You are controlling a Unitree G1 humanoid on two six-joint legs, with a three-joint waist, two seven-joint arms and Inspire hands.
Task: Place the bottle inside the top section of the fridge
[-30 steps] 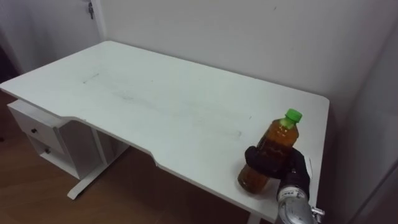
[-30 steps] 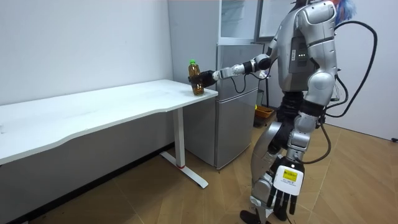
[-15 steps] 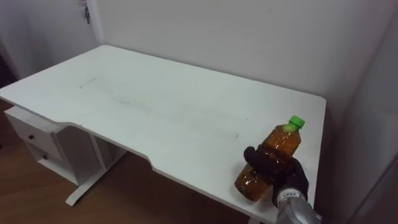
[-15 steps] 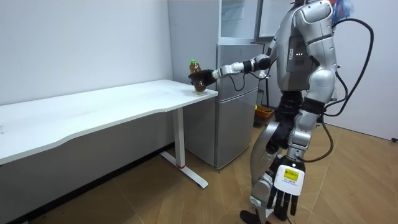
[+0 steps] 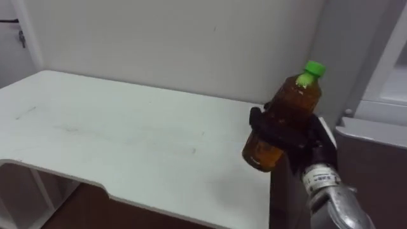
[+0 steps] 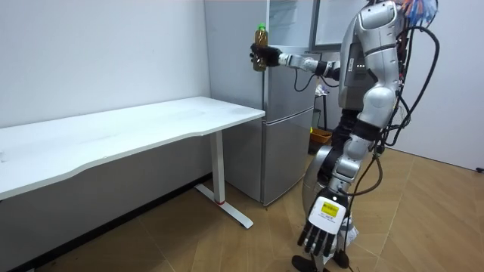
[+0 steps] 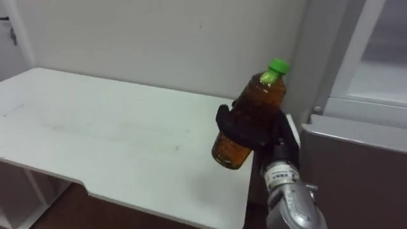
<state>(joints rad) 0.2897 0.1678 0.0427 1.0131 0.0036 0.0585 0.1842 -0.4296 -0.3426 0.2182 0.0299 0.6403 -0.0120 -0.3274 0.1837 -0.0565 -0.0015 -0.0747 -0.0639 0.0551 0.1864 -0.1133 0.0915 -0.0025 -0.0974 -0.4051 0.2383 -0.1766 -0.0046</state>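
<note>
The robot stands on the wooden floor just beside the grey fridge, its right arm stretched out level towards the room view's left. The right hand is clasped around the amber bottle, dark fingers wrapped across the lower half of the body while the green cap and shoulder stand free above them. The bottle is in the air, touching nothing but the hand. In the eye views it leans, cap towards the upper right, and hangs over the right end of the white desk with a clear gap beneath it. In the room view the bottle sits high above the desk, level with the fridge's upper part and just off its front corner on the room view's left. The upper compartment looks to have pale shelves showing, though whether its door is open or simply glazed is hard to tell from here. The fridge's grey side fills the right of the eye views, close to the wrist. The left hand hangs low beside the leg, fingers loose and straight, holding nothing
</note>
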